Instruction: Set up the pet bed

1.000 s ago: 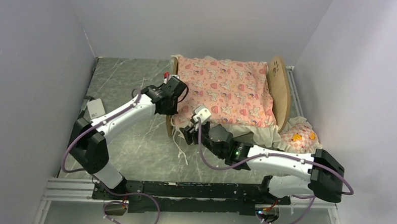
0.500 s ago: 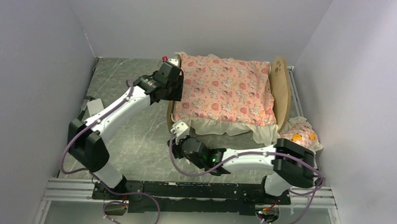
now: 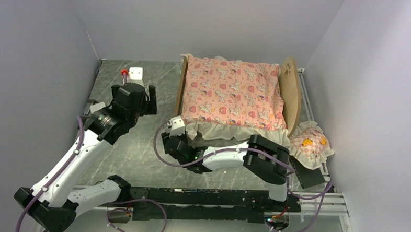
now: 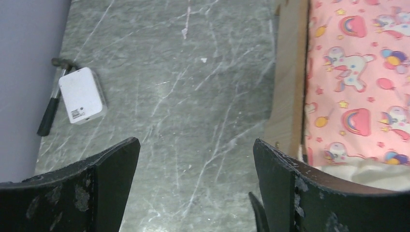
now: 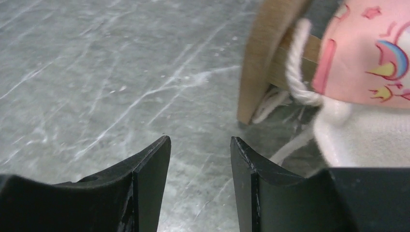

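Note:
The pet bed (image 3: 289, 93) stands at the back right of the table, its light-wood headboard on the right and its footboard (image 4: 289, 82) on the left. A pink cartoon-print mattress (image 3: 233, 93) lies on it, white ruffle hanging over the near side. My left gripper (image 4: 196, 145) hangs open above bare table, left of the footboard, and appears in the top view as left gripper (image 3: 144, 98). My right gripper (image 5: 199, 145) is open and empty, low by the footboard's near leg (image 5: 261, 72); from above it is right gripper (image 3: 172, 142). A matching pillow (image 3: 309, 142) lies right of the bed.
A small white box (image 4: 82, 100) and a black-handled tool (image 4: 51, 108) lie by the left wall. White cords (image 5: 295, 72) dangle from the mattress at the near foot corner. Walls close in on three sides, and a metal rail (image 3: 189, 196) runs along the front.
My left gripper has opened, let go at the footboard end and drawn back to the left. My right arm has slid left along the bed's near side to the foot corner.

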You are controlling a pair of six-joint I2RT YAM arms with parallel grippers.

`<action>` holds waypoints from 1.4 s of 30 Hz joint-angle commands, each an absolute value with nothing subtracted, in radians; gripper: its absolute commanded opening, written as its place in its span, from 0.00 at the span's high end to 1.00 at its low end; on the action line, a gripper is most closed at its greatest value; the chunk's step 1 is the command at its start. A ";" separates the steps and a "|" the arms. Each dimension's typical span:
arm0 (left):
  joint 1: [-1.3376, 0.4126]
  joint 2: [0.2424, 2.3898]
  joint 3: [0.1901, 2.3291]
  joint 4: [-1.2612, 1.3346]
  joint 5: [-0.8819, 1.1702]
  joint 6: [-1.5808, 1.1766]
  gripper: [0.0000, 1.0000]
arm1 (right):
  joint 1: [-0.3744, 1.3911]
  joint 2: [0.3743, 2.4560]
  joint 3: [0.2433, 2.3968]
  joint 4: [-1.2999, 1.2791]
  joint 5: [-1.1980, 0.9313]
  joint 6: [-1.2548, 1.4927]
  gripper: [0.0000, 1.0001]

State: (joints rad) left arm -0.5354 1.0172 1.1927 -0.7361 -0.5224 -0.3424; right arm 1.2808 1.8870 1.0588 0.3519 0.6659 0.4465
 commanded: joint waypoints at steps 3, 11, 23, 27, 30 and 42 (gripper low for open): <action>-0.496 1.003 1.132 -0.675 -0.566 -0.305 0.08 | 1.235 1.933 1.120 0.181 0.752 0.707 0.44; -0.423 0.990 1.114 -0.658 -0.485 -0.308 0.08 | 1.195 1.982 1.105 0.273 0.696 0.709 0.38; -0.366 0.997 1.101 -0.651 -0.430 -0.318 0.08 | 1.144 2.047 1.000 0.650 0.630 0.509 0.38; -0.358 1.004 1.102 -0.652 -0.421 -0.319 0.09 | 1.143 2.066 0.976 0.775 0.589 0.420 0.38; -0.355 1.005 1.100 -0.651 -0.420 -0.318 0.09 | 1.141 2.067 0.961 0.826 0.560 0.373 0.42; -0.345 1.019 1.100 -0.653 -0.416 -0.316 0.10 | 1.143 1.977 0.917 0.849 0.389 0.316 0.81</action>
